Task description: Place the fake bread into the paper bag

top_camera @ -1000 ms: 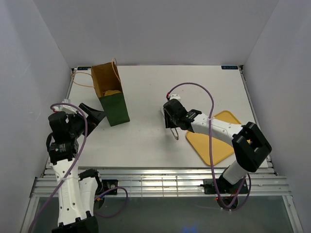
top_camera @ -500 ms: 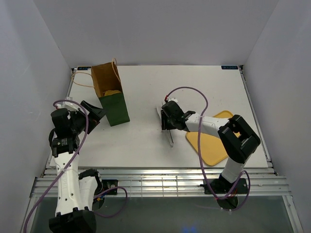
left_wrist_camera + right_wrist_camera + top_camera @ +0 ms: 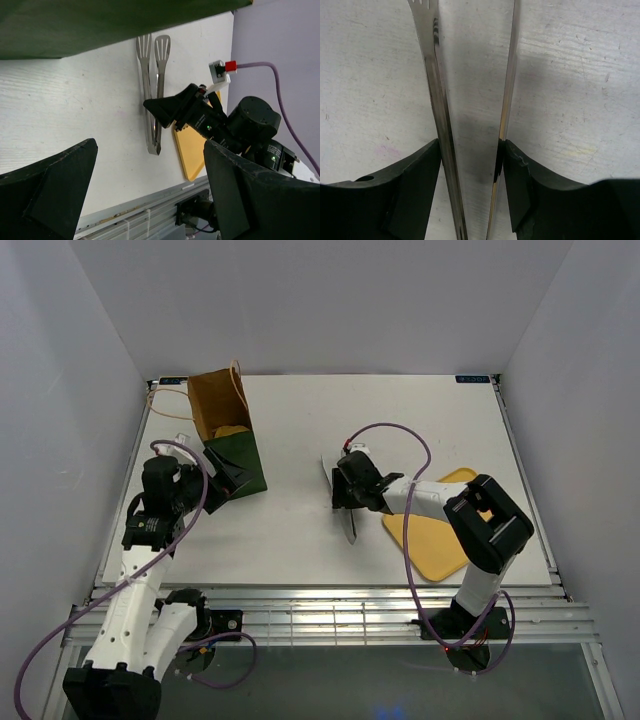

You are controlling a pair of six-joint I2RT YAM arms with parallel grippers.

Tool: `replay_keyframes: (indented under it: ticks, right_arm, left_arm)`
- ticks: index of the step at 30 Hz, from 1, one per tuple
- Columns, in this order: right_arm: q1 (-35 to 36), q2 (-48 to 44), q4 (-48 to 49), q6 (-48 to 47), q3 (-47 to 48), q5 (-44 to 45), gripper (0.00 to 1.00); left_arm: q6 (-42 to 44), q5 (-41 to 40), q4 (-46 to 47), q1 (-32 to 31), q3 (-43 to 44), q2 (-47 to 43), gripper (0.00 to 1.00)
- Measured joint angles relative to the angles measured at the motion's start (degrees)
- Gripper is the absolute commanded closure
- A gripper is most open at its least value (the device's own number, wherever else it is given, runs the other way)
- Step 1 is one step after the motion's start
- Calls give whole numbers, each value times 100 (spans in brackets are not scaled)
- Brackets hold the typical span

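Bread (image 3: pixel 232 430) shows only from the top camera: a yellowish piece lies inside the open mouth of the paper bag (image 3: pixel 212 405), which stands upright at about 10 o'clock on the table (image 3: pixel 300 410). From there the left gripper (image 3: pixel 232 478) sits at the bag's 6 o'clock, close against its dark green wall. Whether they touch cannot be told.

The left wrist camera hides the bag's inside, with only the green wall running along 12 o'clock. It shows its own fingers (image 3: pixel 50 190) spread wide with nothing between them. It also gives the clearest full view of the metal tongs (image 3: pixel 152 95). They lie flat on the white surface, slotted heads toward the bag and joined end toward the near edge. A yellow tray (image 3: pixel 187 160) lies at the tongs' 5 o'clock.

The right gripper (image 3: pixel 470 145) crosses the tongs partway along, at about 3 o'clock of the table's centre. Its own wrist camera shows the contact. The two steel arms run between the black fingers (image 3: pixel 415 190), each pressed against a finger's inner face, so the jaws are clamped on the tongs. A strip of bare table shows between the arms.
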Motion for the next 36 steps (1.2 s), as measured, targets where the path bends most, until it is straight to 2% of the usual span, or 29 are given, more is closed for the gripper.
replay_keyframes:
  ticks: [12,15,16,18,19,20,29,36]
  right_arm:
    - [-57,-197,219,-31,-258,-59,24]
    - [-66,-286,197,-33,-332,-79,17]
    - [-68,-332,173,-33,-363,-79,9]
    - [-70,-455,146,-37,-435,-81,3]
    - [-70,-538,127,-46,-483,-83,9]
    - [-70,-634,98,-63,-535,-83,10]
    - [-70,-1742,44,-142,-1067,-98,10]
    - [-74,-3373,697,-282,-2435,-398,10]
  left_arm:
    - [-385,-282,116,-605,-293,-142,2]
    - [-459,-280,136,-741,-339,-146,2]
    - [-472,-278,138,-776,-341,-149,2]
    - [-507,-273,140,-824,-341,-164,2]
    - [-522,-262,142,-839,-348,-190,2]
    - [-535,-256,142,-844,-354,-232,2]
    - [-654,-85,192,-848,-450,-669,2]
    - [-791,461,780,-848,-1130,-1316,2]
